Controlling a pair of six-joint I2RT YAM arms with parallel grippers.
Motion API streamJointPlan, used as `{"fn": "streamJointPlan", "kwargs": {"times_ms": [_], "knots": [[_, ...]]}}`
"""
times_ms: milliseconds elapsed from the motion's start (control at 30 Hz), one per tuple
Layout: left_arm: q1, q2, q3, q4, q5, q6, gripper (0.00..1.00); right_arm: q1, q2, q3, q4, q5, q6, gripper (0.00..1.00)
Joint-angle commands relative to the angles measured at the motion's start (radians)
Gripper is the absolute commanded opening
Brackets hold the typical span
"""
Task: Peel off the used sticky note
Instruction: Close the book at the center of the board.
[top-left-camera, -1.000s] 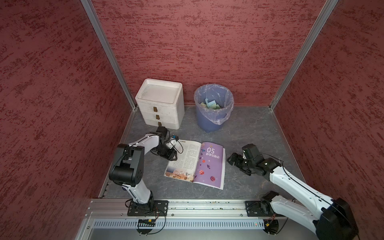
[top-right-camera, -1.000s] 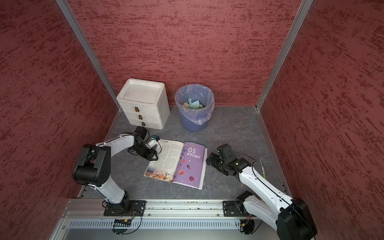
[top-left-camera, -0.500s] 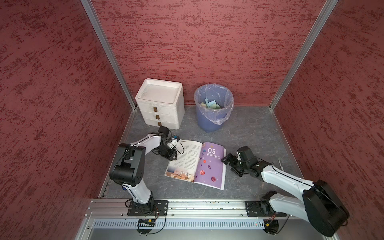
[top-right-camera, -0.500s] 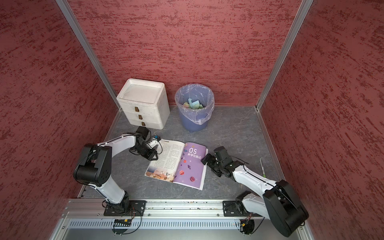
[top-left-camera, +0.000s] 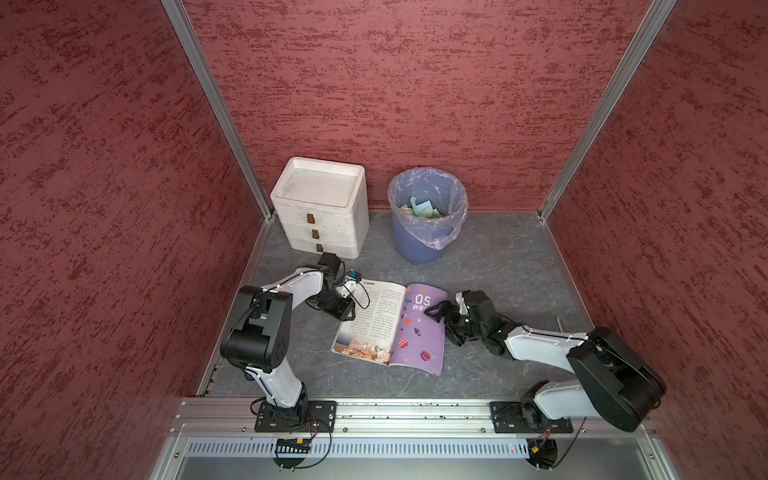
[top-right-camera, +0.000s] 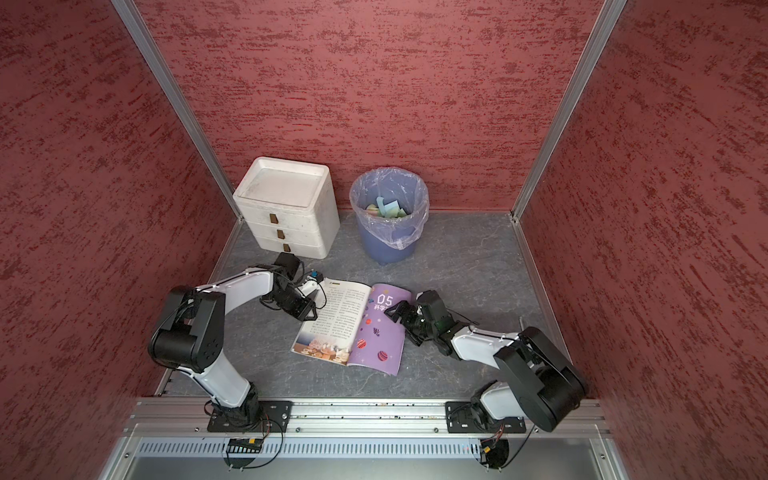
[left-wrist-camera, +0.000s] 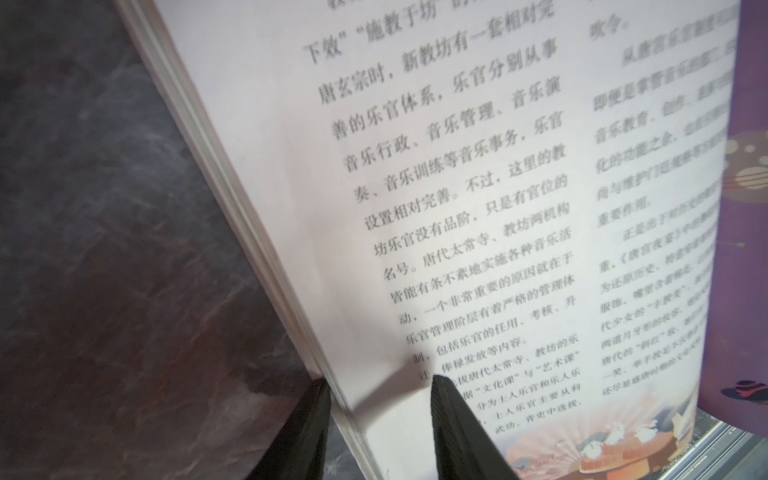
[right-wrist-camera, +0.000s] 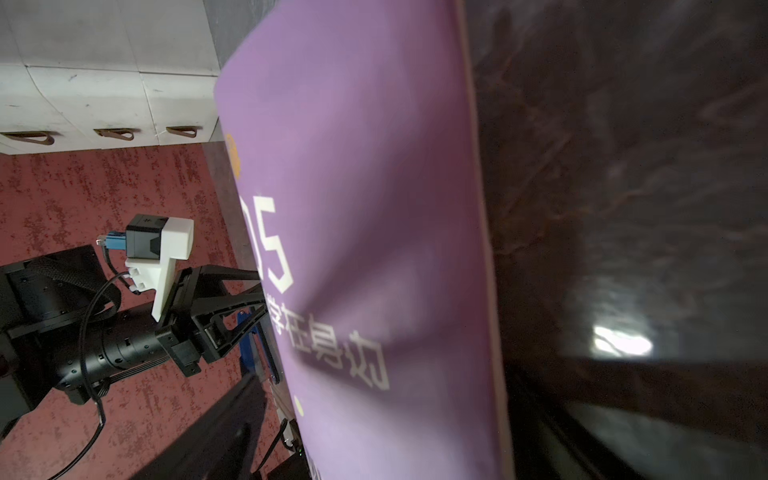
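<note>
Between left fingers (left-wrist-camera: 461, 436) and right fingers (top-left-camera: 435, 310) lies open book (top-left-camera: 376, 322) on bench (top-left-camera: 498, 266). Left ones half spread, astride white page (left-wrist-camera: 457, 208) edge; pinch or not, cannot tell. Right ones spread wide by purple page (top-left-camera: 417, 345) edge. Sticky note not seen; maybe hidden under page, so nearer arm unknown.

Left arm (top-left-camera: 291, 286): shoulder link upright over its base, elbow folded; white forearm held low, reaching away from the base and toward the robot's right.
Left wrist (top-left-camera: 330, 266): bent downward.
Left gripper (left-wrist-camera: 380, 388): fingers (left-wrist-camera: 457, 415) partly apart, tips low; whether they clamp cannot be told.
Right arm (top-left-camera: 540, 345): folded low, forearm reaching toward the robot's left.
Right gripper (top-left-camera: 442, 324): jaws spread wide, pointing toward the left gripper.
</note>
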Motion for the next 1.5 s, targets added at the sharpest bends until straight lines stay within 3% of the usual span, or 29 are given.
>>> {"fn": "streamJointPlan", "kwargs": {"times_ms": [0,267,433,733,867,1033,1233,1467], "knots": [[-0.015,0.031,-0.011,-0.024,0.011,0.011,0.42,0.027,-0.012,-0.003,0.118,-0.059,0.047,0.91],[-0.033,0.035,-0.002,-0.035,0.002,0.011,0.42,0.086,-0.129,0.071,0.065,-0.063,0.014,0.73],[-0.046,0.026,0.008,-0.052,0.028,0.01,0.42,0.118,-0.139,0.108,0.053,-0.068,0.0,0.71],[-0.043,0.007,0.015,-0.083,0.103,0.012,0.42,0.227,0.005,0.339,-0.051,-0.03,-0.097,0.87],[0.011,-0.003,0.048,-0.124,0.169,0.003,0.42,0.267,0.134,0.473,-0.083,-0.041,-0.138,0.94],[0.098,-0.055,0.081,-0.163,0.158,0.03,0.42,0.286,0.194,0.605,-0.207,-0.03,-0.212,0.98],[0.135,-0.114,0.093,-0.194,0.104,0.066,0.42,0.246,0.128,0.554,-0.354,0.093,-0.223,0.98],[0.047,-0.076,0.044,-0.138,0.078,0.035,0.42,0.204,0.061,0.366,-0.401,0.211,-0.171,0.98]]}}
